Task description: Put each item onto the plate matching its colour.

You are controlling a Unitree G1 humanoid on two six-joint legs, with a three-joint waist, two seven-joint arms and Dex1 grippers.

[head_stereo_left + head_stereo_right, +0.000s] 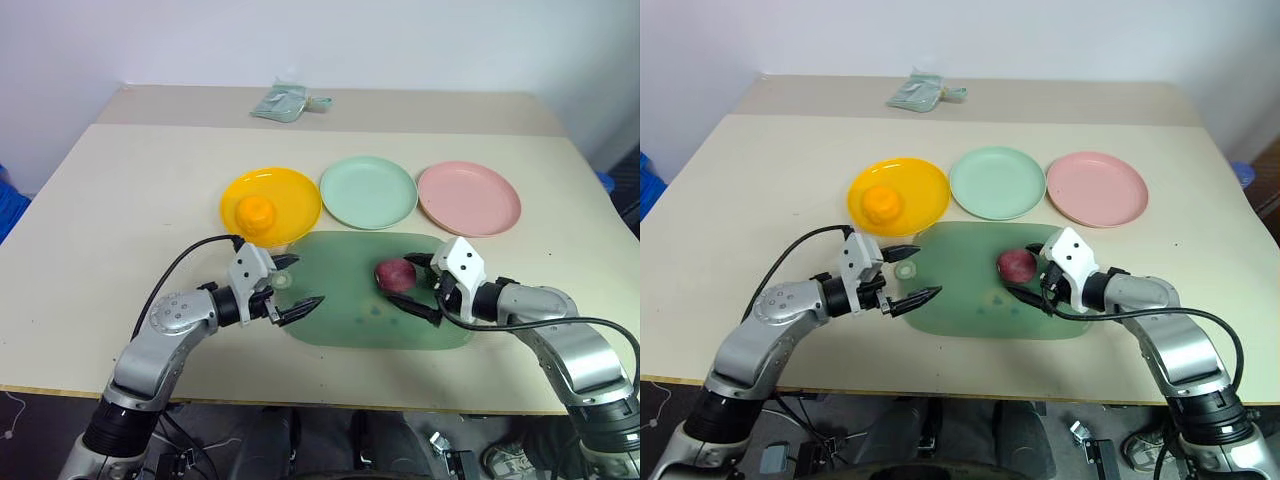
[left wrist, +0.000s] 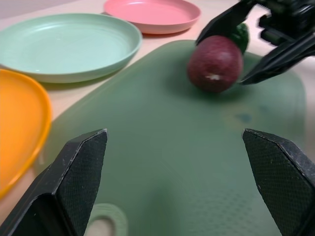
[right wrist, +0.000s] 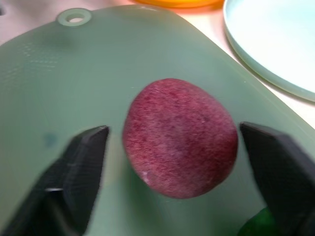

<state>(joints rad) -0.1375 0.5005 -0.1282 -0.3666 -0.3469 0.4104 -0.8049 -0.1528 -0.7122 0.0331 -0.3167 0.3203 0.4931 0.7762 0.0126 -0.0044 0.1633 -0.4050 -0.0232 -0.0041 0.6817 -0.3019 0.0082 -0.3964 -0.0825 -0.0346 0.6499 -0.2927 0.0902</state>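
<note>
— Where's the purplish-red lump (image 1: pixel 395 273)?
— On the green mat (image 1: pixel 340 310), right side — between the right gripper (image 1: pixel 421 288) jaws, which stand apart, not touching it.
— The left gripper (image 1: pixel 293 285)?
— Jaws wide, empty. Orange fruit (image 1: pixel 256 212) sits on the yellow plate (image 1: pixel 295 195).

A: Where do the two head views look from?
B: High above the pale beige surface (image 1: pixel 120 200), facing forward and down; both take in the whole scene.
A: And the wrist cameras?
B: Low and very close. The left looks across the translucent green rounded-rectangle mat (image 2: pixel 162 162) toward two o'clock; the right faces ten o'clock. Both share the dark purplish-red oval lump (image 3: pixel 181 137).
</note>
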